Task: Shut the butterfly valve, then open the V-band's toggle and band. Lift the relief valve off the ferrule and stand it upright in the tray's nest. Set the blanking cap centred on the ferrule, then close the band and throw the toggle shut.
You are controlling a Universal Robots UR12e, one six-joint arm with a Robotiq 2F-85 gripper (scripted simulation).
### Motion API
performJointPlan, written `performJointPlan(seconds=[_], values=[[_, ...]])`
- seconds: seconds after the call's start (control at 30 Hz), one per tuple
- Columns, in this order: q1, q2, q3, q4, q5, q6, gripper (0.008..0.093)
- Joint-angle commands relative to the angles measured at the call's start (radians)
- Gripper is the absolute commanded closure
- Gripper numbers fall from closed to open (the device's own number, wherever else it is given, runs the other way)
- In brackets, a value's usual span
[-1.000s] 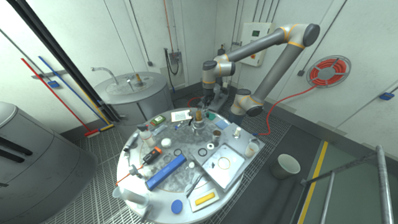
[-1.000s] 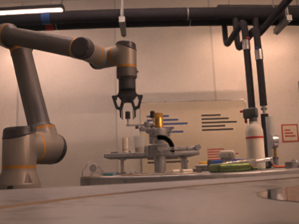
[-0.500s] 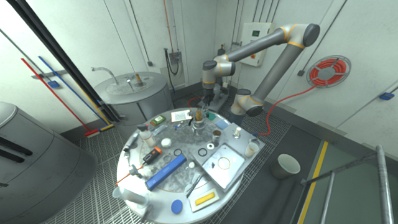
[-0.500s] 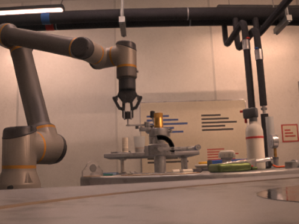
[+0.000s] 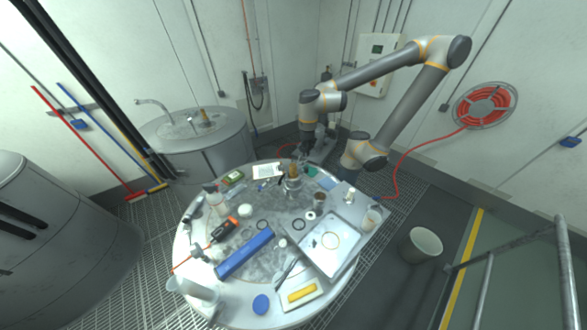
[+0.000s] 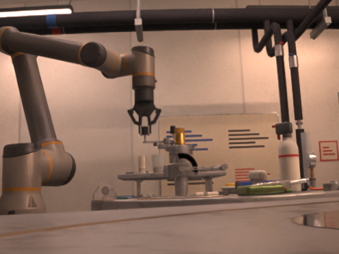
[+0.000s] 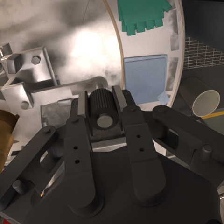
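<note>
The relief valve (image 7: 5,133) shows only its brass edge at the left of the wrist camera; from the side its brass top (image 6: 179,136) stands upright on the ferrule (image 5: 292,185). The butterfly valve's handle knob (image 7: 103,114), dark and ribbed, is held by my closed gripper (image 7: 102,109) at the end of the grey lever (image 7: 77,85). The lever reaches out from the valve assembly at the far side of the round table. The V-band (image 6: 186,160) and its toggle (image 6: 208,168) sit below the relief valve. The tray (image 5: 326,238) lies to the right, with a gold ring on it.
The round steel table (image 5: 266,238) carries many loose items: a blue bar (image 5: 244,253), a spray bottle (image 5: 215,199), a clipboard (image 5: 267,170), a green glove (image 7: 142,14) and a blue pad (image 7: 145,78). A bucket (image 5: 421,245) stands on the floor to the right.
</note>
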Motion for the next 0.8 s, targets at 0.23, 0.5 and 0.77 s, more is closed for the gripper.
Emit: performJointPlan(seconds=[0.23,0.5,0.77], values=[[-0.006,0.001,-0.001,-0.001,-0.001,-0.006,0.0934],[-0.019,0.003,-0.003,-0.002,-0.001,-0.018,0.0934],[-0.037,0.011,-0.007,-0.005,-0.001,-0.037,0.0934]])
